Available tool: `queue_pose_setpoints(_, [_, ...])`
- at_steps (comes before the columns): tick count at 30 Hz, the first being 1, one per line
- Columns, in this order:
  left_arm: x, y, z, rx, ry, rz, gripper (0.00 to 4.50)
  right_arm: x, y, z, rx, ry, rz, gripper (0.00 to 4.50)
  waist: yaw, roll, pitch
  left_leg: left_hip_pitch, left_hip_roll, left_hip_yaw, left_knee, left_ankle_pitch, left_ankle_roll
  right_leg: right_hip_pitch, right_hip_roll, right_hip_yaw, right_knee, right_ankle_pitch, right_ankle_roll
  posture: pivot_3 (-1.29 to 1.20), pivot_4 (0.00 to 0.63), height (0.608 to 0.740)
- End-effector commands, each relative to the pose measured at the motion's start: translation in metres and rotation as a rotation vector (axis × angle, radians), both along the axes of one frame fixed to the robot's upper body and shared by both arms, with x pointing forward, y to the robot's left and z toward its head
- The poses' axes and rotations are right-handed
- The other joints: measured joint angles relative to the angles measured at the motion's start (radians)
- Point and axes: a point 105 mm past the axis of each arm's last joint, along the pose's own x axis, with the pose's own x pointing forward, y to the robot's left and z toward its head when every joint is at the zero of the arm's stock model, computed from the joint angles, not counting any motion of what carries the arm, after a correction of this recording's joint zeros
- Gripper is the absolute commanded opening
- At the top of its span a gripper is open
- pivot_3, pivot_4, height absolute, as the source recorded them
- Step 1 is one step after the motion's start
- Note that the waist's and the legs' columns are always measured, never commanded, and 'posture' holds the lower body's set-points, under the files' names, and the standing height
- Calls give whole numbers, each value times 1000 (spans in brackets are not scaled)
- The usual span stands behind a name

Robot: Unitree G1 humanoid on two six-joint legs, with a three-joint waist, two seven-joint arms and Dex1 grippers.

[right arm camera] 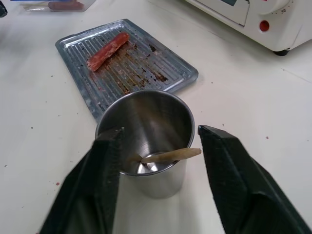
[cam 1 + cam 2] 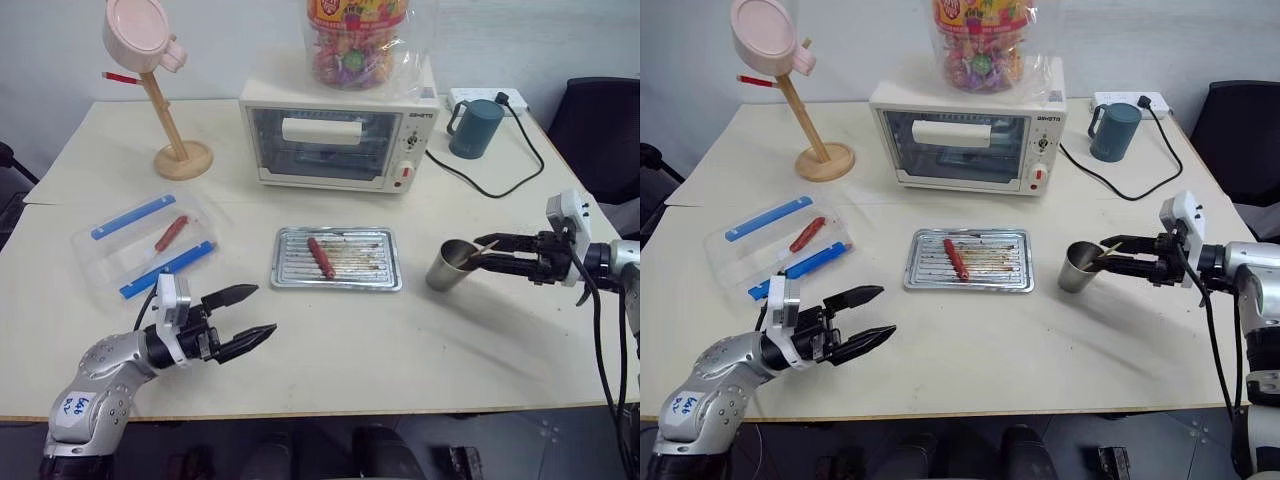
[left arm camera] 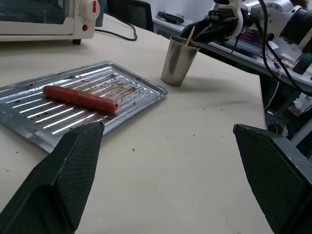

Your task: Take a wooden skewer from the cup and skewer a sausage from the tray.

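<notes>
Right gripper at the cup rim, fingers apart either side of the skewer, nothing pinched yet. Risk of nudging the cup over or missing the thin stick. Left gripper wide open, empty; sausage on the tray

Shiny steel cup, pale wood skewer in it. Ribbed metal tray, greasy stains; glossy smooth sausage. Matt off-white desk. My end effector pads: black textured rubber.
</notes>
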Motion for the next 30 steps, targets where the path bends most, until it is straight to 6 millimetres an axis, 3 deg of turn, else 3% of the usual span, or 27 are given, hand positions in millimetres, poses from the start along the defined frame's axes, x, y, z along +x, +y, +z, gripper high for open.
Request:
queue_pose_setpoints(1, [-1,1,4,2,-37,-1,4500,0,0,12,-1,-37,23,1138,0,0,0,0,0,0,0,0,0,0,0,0,0,0,0,0,150,740])
queue_pose_setpoints(5, [0,-1,3,1,-43,-9,4500,1,1,18,-3,-57,29,57,0,0,0,0,0,0,0,0,0,0,0,0,0,0,0,0,150,740])
queue_pose_setpoints(14, [11,-3,4,-9,-49,-24,4500,-19,4,64,49,-30,87,22,1,3,2,0,0,0,0,0,0,0,0,0,0,0,0,0,150,740])
queue_pose_setpoints(19, [17,-15,13,-52,-70,-80,4500,-46,4,127,137,-20,117,22,6,6,4,-3,-1,-1,0,0,0,-3,-1,-1,-1,0,0,0,150,740])
queue_pose_setpoints(21, [17,-20,17,-74,-70,-101,4500,-50,7,137,173,-28,126,22,5,5,4,-3,0,-1,-1,0,0,-3,0,-1,-3,0,0,0,150,740])
queue_pose_setpoints(24, [17,-34,29,-109,-94,-157,4500,-55,38,137,259,-5,244,22,-2,3,4,-3,0,-1,-1,-1,-1,-2,0,-1,-3,0,0,0,150,740])
queue_pose_setpoints(30, [14,-67,59,-230,-92,-310,4500,-59,111,104,387,6,416,22,3,1,5,-5,0,-1,2,0,-1,-4,0,-2,1,0,1,0,150,740])
